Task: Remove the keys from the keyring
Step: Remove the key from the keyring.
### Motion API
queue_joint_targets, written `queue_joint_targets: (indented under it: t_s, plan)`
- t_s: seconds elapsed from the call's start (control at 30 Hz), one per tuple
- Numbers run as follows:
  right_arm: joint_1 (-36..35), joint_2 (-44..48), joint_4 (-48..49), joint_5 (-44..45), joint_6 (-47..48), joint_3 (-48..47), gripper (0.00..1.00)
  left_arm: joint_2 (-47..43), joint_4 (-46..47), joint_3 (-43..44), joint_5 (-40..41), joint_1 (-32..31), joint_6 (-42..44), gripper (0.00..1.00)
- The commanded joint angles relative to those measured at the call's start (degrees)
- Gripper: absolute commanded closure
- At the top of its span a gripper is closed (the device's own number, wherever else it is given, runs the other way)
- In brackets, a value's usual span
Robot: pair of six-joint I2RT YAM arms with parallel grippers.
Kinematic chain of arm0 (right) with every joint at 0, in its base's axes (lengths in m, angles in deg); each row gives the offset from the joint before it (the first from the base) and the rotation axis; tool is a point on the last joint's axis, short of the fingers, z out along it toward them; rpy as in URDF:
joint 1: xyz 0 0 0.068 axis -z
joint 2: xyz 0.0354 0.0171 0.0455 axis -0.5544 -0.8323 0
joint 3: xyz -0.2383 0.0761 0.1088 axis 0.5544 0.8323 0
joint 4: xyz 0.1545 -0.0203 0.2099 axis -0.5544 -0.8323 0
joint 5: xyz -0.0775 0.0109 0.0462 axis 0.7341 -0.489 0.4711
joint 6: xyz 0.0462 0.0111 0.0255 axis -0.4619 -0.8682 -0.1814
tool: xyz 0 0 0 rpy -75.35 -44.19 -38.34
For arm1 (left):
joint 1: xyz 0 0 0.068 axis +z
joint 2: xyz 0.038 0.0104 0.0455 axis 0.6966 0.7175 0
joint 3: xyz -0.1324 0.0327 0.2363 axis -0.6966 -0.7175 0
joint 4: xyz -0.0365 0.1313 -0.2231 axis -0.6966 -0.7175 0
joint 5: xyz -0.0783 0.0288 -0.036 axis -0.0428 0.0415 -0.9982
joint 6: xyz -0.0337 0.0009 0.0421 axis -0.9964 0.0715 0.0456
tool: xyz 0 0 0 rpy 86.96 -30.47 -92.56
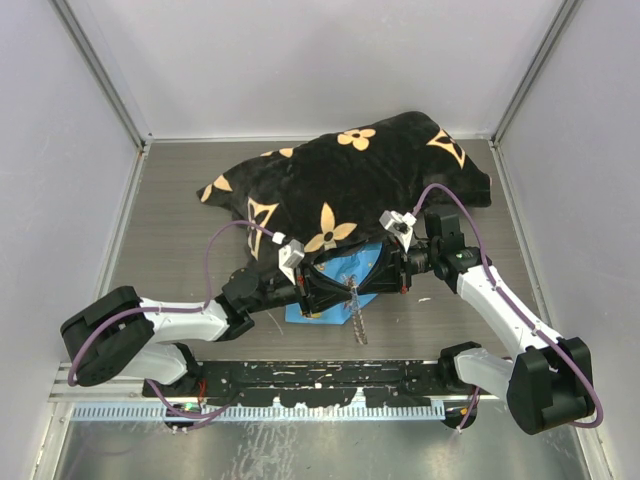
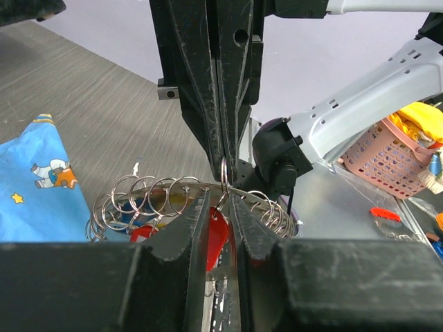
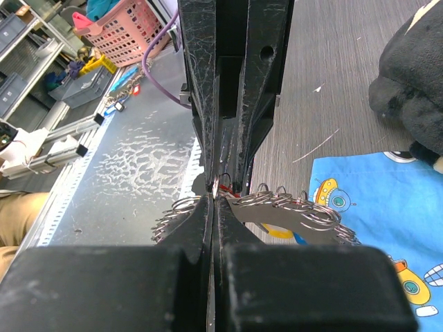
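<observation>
Closest to the lens in the left wrist view, your left gripper (image 2: 220,205) has its jaws drawn to a narrow slot, with the red plastic head of one of the keys (image 2: 216,238) sitting in the gap; you cannot tell from these views whether the pads actually bite on it or only flank it. Opposite, your right gripper (image 3: 213,199) is fully closed, its tips pinching a small loop of the keyring (image 2: 159,197) from the other side; the two grippers meet nose to nose high above the blue cloth (image 2: 34,187), near the middle of the table (image 1: 180,220) and in front of the black cushion (image 1: 350,180).

As for progress, you have nothing finished that the pictures show; no key lies loose on the cloth or the table, and the red-headed key hangs from the ring between the fingers. A second red head shows lower left among the loops, so you likely have every key left to work off; how many there are in all is not clear.

The keyring itself reads as a long arc of thin silvery metal strung with many small wire loops, bunched and overlapping; from the overhead view one end trails down off the cloth toward the arm bases. It looks slack and springy, so expect it to shift as you pull.
</observation>
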Motion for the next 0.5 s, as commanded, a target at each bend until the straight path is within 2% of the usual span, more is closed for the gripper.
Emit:
queue_joint_targets:
  t_s: [0.0,0.13,0.3,0.47]
  plan:
    - [-0.03,0.37,2.22,-5.40,-0.57,-0.67,0.99,-1.06,2.56,1.14,-0.27,-0.09,0.26,0.81]
    - [-0.04,0.45,2.23,-5.40,-0.56,-0.70,0.99,-1.54,2.12,1.08,-0.39,-0.11,0.11,0.84]
    - [-0.02,0.53,2.23,-5.40,-0.57,-0.66,0.99,-1.61,1.49,1.34,-0.89,-0.12,-0.24,0.99]
    - [0.00,0.66,2.23,-5.40,-0.58,-0.66,0.99,-1.86,1.10,1.29,-1.24,-0.13,-0.76,1.00]
